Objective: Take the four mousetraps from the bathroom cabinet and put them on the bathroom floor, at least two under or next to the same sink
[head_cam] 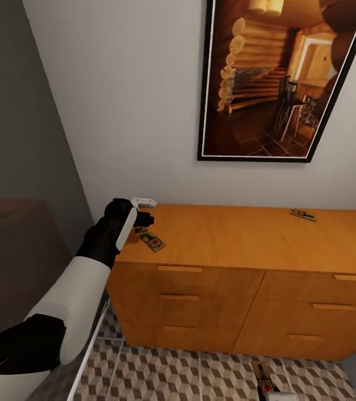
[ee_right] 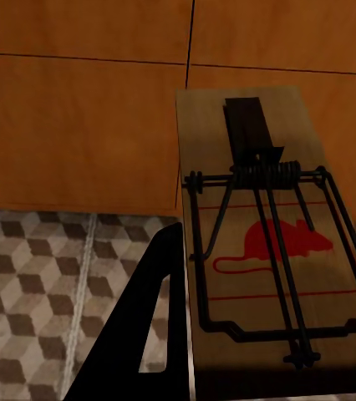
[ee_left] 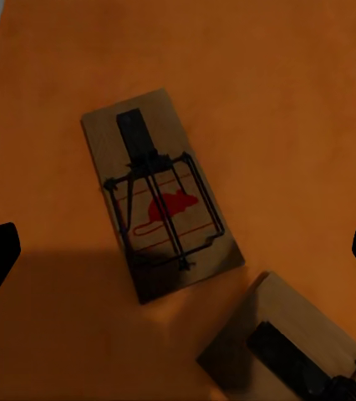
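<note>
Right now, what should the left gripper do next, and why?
Probably ease the left gripper straight down and close on the mousetrap. Its fingers are spread wide above the cabinet top, the trap lies flat between them, and a second trap sits close beside it.

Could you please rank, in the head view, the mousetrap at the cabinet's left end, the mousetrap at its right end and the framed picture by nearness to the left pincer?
1. The left-end mousetrap, on the cabinet top right beside the left pincer.
2. The framed picture, on the wall, up and to the right.
3. The right-end mousetrap, at the top's far corner.
</note>
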Motion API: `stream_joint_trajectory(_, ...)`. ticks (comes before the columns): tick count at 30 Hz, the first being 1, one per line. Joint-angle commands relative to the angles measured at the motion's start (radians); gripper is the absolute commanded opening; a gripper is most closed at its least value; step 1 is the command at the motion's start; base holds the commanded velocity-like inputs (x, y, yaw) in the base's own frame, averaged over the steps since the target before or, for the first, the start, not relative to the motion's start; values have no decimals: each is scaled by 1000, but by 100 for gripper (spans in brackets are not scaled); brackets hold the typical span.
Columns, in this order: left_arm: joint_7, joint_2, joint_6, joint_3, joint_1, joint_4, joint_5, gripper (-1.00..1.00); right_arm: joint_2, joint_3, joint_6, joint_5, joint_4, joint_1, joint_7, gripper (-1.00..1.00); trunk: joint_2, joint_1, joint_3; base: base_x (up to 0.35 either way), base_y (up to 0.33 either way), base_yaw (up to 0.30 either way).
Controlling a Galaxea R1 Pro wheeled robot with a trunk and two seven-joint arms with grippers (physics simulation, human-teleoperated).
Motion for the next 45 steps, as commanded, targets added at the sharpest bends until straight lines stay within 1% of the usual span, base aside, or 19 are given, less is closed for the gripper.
stream_joint_trajectory(1,8,0,3,-2,-1,-1,7,100,0,0,-3,0,1,-1,-1,-100,0,0,-1,0,0,0)
stream_joint_trajectory(6,8,0,3,-2,-1,-1,7,100,0,0,-3,0,1,-1,-1,-100,0,0,-1,37,0,0)
stream_joint_trajectory(16,8,0,3,-2,-1,1,7,100,0,0,-3,0,1,-1,-1,-100,0,0,-1,168,0,0)
stream_joint_trajectory(27,8,0,3,-2,-1,11,7,100,-6,0,-2,1,5,0,3,-100,0,0,-1,16,0,0)
stream_joint_trajectory(29,8,0,3,-2,-1,10,7,100,-10,0,-3,1,6,14,4,-100,0,0,-1,0,0,0)
stream_joint_trajectory(31,8,0,3,-3,-1,10,7,100,-15,0,-13,1,6,62,5,-100,0,0,-1,0,0,0)
stream_joint_trajectory(35,8,0,3,-3,-1,10,7,100,-15,1,-68,0,7,150,9,-100,0,0,-1,0,0,0)
stream_joint_trajectory(37,8,0,3,-3,-1,10,7,100,-10,1,-119,0,7,198,36,-100,0,0,-1,0,0,0)
stream_joint_trajectory(38,8,0,3,-3,-1,10,7,100,-8,1,-132,0,7,208,48,-100,0,0,-1,0,0,0)
stream_joint_trajectory(40,8,0,3,-3,-1,10,7,100,-3,1,-165,0,7,240,105,-100,0,0,-1,0,0,0)
stream_joint_trajectory(42,8,0,3,-3,-1,11,7,100,-1,0,-177,-1,7,258,143,-100,0,0,-1,0,0,0)
stream_joint_trajectory(45,8,0,3,-4,-1,11,7,100,-2,-1,-180,-2,6,267,158,-100,0,0,-1,0,0,0)
